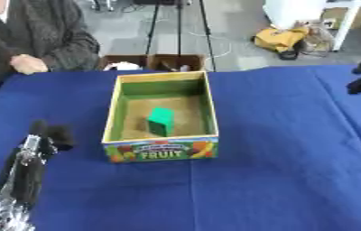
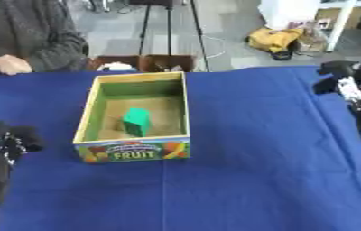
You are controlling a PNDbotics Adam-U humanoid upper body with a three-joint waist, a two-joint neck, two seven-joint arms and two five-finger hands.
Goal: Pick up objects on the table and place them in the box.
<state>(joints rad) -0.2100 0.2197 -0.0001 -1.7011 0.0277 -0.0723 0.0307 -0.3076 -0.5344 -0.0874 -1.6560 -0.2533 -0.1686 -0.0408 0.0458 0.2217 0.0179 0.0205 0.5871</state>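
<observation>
An open cardboard box (image 1: 210, 108) with "FRUIT" on its front and a green inside stands mid-table on the blue cloth. A green block (image 1: 161, 121) lies on its floor. My left hand (image 1: 48, 134) hovers low at the box's left, fingers curled, holding nothing. At the table's right edge my right hand (image 2: 343, 77) is raised, fingers curled, also with nothing in it.
The blue cloth table (image 1: 286, 149) stretches wide to the right of and in front of the box. A person sits at the far left edge with a hand (image 1: 27, 64) resting on the table. Two brown boxes (image 1: 152, 62) stand behind the far edge.
</observation>
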